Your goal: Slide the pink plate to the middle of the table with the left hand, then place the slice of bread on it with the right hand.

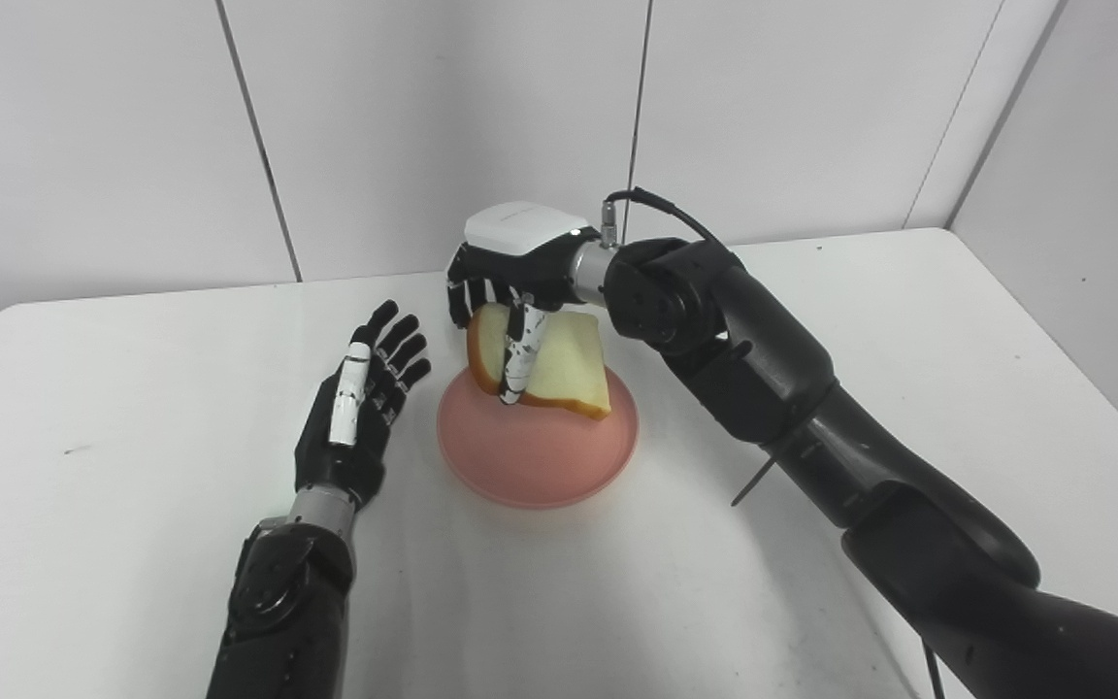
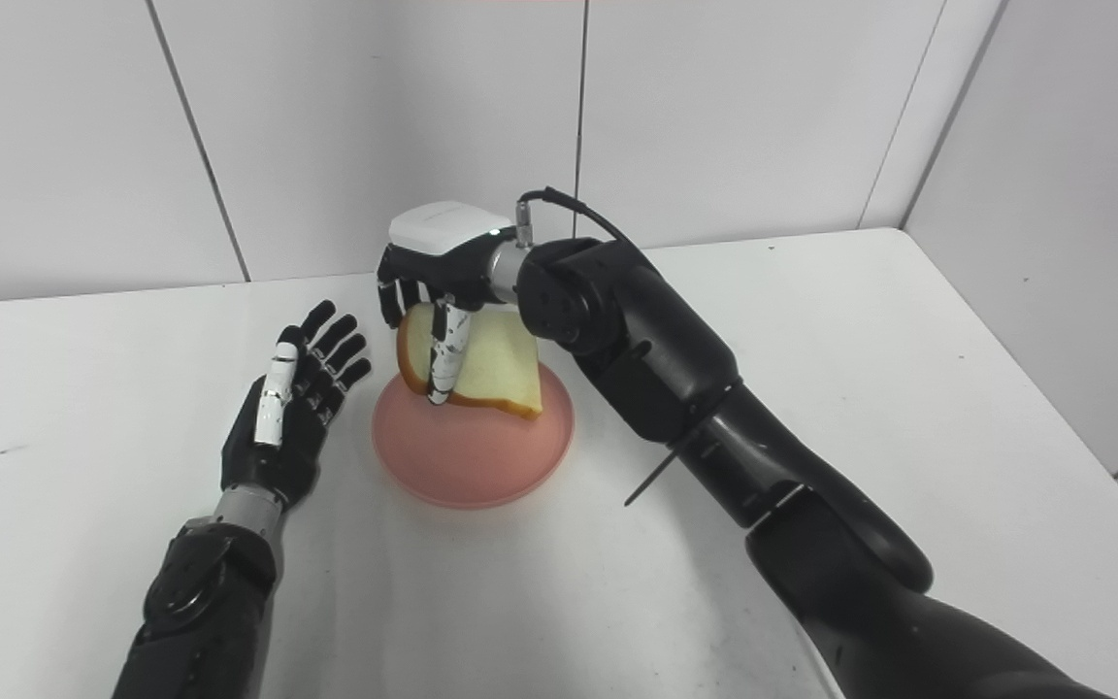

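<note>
Pretty bright, even light from above on my end, no dim corners. The glossy white table (image 1: 113, 544) has a soft sheen near the bottom edge but no harsh glare. Shadows are faint and blurry: a soft one under the round pink plate (image 1: 537, 456) and a thin dark streak beside my right arm. Everything is reasonably sharp, slightly grainy. The wall panel seams (image 2: 192, 141) lean outward toward the edges.

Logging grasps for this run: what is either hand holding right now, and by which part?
The right hand pinches the bread slice at its upper left edge, tilted over the pink plate. The left hand is open, holding nothing.
</note>
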